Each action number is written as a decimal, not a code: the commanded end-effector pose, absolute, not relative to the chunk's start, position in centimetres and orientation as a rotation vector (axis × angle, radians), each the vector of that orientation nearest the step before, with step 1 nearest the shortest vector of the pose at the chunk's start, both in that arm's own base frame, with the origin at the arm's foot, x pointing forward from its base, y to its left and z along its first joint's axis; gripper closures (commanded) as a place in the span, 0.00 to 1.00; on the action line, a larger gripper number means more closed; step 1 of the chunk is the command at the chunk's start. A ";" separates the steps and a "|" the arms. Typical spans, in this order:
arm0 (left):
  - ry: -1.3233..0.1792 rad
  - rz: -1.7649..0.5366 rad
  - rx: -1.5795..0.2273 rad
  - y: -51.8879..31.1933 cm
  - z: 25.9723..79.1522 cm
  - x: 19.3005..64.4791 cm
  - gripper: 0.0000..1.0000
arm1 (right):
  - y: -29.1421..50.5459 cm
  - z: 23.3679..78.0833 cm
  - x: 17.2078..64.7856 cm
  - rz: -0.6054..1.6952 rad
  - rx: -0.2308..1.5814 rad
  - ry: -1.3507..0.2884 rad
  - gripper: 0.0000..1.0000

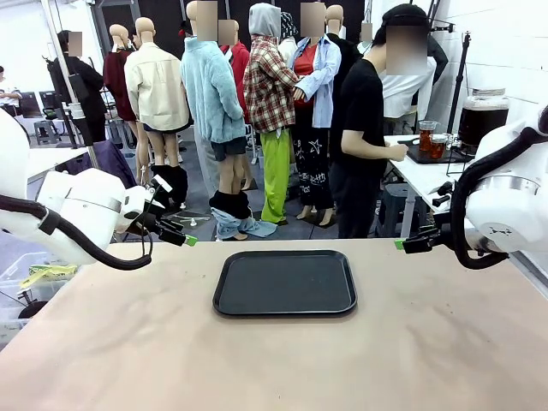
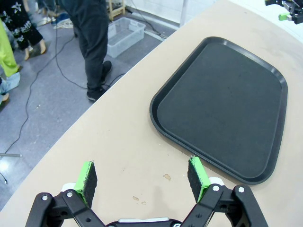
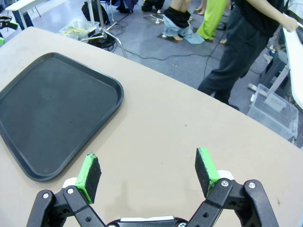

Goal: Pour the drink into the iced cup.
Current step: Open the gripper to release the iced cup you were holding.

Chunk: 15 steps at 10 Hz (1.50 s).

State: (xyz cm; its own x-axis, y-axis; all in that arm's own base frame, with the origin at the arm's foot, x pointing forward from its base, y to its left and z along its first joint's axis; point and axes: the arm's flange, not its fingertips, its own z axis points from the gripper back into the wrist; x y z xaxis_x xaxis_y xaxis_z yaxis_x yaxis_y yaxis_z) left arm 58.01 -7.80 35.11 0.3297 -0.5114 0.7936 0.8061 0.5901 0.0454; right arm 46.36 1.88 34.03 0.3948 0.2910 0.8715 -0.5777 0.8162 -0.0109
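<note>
The drink (image 1: 482,116) looks near black in a big glass jar with a metal lid on a white side table at the far right, beyond my table. Two cups (image 1: 431,139) of reddish liquid stand beside it on a small dark tray; I cannot tell if either holds ice. A person in black (image 1: 360,128) stands at that side table with a hand near the cups. My left gripper (image 1: 181,233) (image 2: 142,172) hovers open and empty left of the black tray (image 1: 284,282). Right of the tray, my right gripper (image 1: 411,242) (image 3: 147,170) is open and empty too.
The black tray (image 2: 222,99) (image 3: 52,109) lies bare in the middle of the tan table (image 1: 274,360). Clear plastic bins (image 2: 124,33) (image 3: 272,109) and cables sit on the floor past the far edge.
</note>
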 end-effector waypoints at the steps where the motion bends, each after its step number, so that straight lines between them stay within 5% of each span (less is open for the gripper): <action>1: -0.878 -0.911 -0.398 -7.5 35.1 58.3 0.00 | 1.8 34.1 46.2 0.570 0.316 -1.030 0.00; 15: -0.878 -0.911 -0.398 -7.5 35.1 58.3 0.00 | 1.8 34.1 46.2 0.570 0.316 -1.030 0.00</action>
